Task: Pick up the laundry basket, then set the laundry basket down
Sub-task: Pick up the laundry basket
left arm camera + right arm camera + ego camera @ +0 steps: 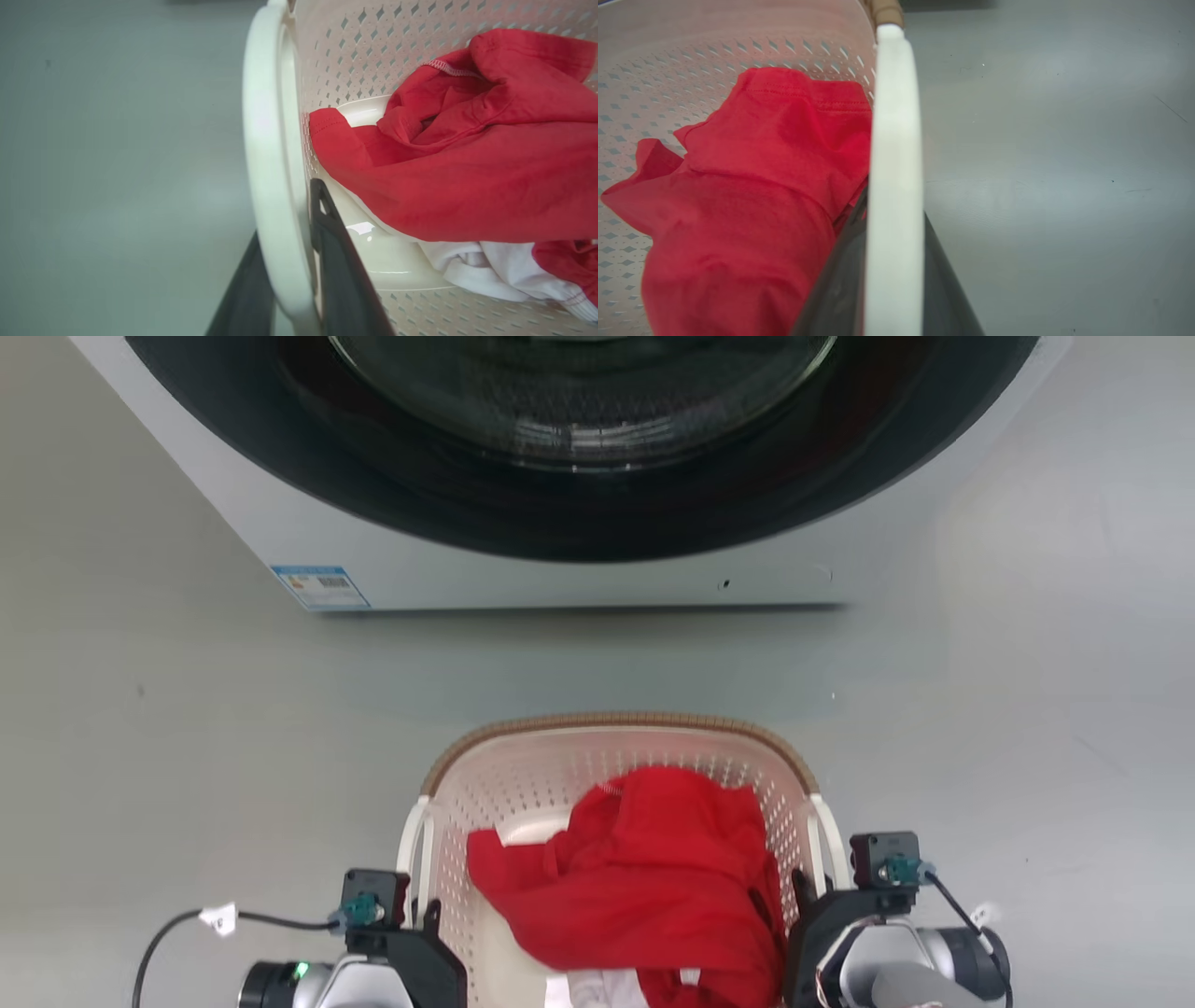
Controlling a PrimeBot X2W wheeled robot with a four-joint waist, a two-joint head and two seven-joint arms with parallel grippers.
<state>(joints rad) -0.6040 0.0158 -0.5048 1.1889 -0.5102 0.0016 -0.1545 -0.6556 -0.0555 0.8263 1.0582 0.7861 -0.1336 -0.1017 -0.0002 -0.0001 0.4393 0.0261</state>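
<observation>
Basket [560,775] sits low centre in the head view, on or just above the grey floor [187,728]; can't tell if it touches. It is in front of the washer [523,574] and apart from it, with the brown rim [616,720] on the washer side. The washer's dark round door is at the top and a blue label [320,586] is at its lower left corner.

A red garment [644,868] is heaped inside the basket, mostly toward the robot's right. White cloth [490,270] pokes out under it at the near end.

Left gripper [287,219] is clamped on the basket's left handle [266,140], one dark finger outside the white loop and one inside against the perforated wall. Right gripper [894,224] is clamped on the right handle [896,140] the same way, its inner finger touching the red garment. In the head view both wrists flank the basket's near end, with cables trailing outward.
</observation>
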